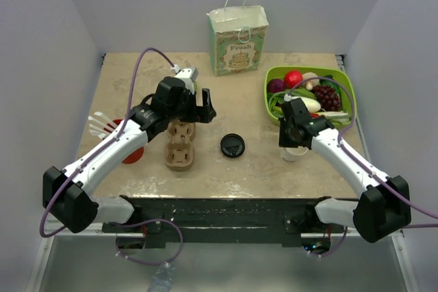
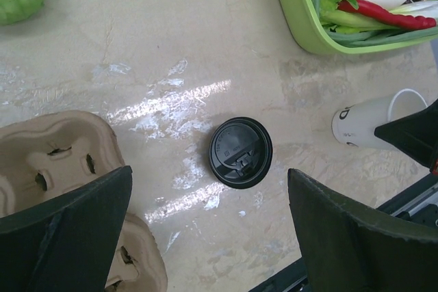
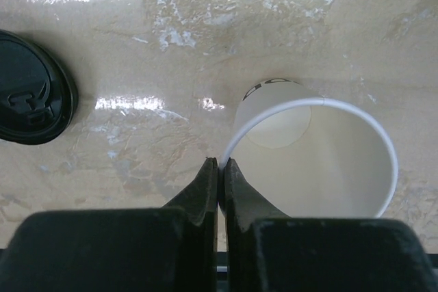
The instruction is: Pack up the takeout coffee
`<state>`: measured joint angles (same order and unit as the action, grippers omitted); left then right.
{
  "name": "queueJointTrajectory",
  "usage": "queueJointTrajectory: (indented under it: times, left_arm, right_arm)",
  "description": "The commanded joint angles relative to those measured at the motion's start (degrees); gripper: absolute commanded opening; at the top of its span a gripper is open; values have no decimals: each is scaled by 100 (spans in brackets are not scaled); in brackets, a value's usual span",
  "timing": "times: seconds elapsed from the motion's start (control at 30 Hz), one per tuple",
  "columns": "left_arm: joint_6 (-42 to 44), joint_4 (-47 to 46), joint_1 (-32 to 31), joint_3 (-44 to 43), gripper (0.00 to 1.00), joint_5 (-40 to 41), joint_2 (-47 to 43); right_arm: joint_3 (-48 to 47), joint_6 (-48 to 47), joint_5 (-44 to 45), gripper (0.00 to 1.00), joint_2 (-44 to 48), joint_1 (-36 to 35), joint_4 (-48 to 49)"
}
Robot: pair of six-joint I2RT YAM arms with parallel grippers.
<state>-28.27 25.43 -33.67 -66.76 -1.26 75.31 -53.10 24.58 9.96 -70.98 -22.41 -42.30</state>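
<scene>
Task thing: small white paper cup [image 3: 321,169], bare and open-topped, on the right near part of the beige stone-look table [image 1: 260,169], just near of the lime-green plastic bowl of vegetables and fruit [image 2: 301,18].
Right gripper [image 3: 220,163]: jaws pressed together, with the cup's left near rim running into the slit between them.
Left gripper [image 2: 210,176]: jaws spread wide and holding nothing, above the table's middle.
Loose lid: round flat black plastic lid [image 1: 233,146] lying on the table between the two arms, well apart from the cup.
Carrier: brown moulded-pulp drink carrier [image 1: 181,145], left of the lid, partly under the left gripper.
Far edge: paper gift bag with white handles [image 1: 238,46], upright.
Left side: red cup holding white utensils [image 1: 133,154], partly hidden by the left arm.
</scene>
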Motion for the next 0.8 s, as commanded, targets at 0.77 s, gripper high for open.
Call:
queueJointTrajectory:
  times: [0.77]
  left_arm:
    - [111, 191, -52, -232, 100, 398, 204]
  right_arm:
    - [-1290, 961, 59, 35, -1085, -3375, -58]
